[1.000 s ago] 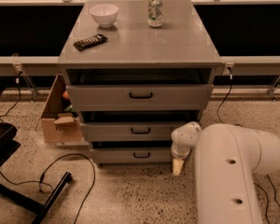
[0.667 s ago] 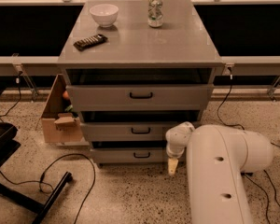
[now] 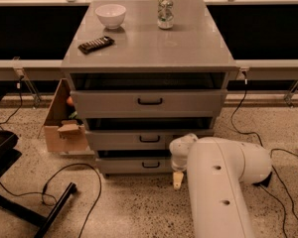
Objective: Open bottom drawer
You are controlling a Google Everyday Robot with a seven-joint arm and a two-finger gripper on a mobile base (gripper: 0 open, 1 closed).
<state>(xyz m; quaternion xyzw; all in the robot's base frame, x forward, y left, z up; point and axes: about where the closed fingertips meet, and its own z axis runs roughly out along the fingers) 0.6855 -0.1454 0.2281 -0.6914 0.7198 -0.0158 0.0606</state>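
Black metal legs of a chair base (image 3: 10, 182) fill the far left, and we see a dark cable (image 3: 64, 177) looping over the speckled floor (image 3: 119, 207) beside them. Next comes an open cardboard box (image 3: 64, 133), standing on the floor against the left side of the grey desk (image 3: 154, 48).

On the desk top we find a black remote (image 3: 96, 44) near the left front, a white bowl (image 3: 111, 15) behind it, and a can (image 3: 165, 12) upright toward the back, right of the bowl.

Below the top sit three grey drawer fronts, each with a black bar handle and a dark gap above it. The bottom drawer (image 3: 124, 165) is the lowest and shallowest, just above the floor. Its right end is hidden behind the robot.

The white arm (image 3: 223, 182) rises from the lower edge of the view as a thick tube, bends at a rounded elbow right of the desk, and reaches back left to a wrist in front of the lower two drawers. From that wrist the gripper (image 3: 177, 179) hangs pointing down at the floor, low and just right of the bottom drawer's handle. It is released, but we cannot tell whether it touches the drawer front.

More dark cables (image 3: 238, 118) trail across the floor to the right of the desk.
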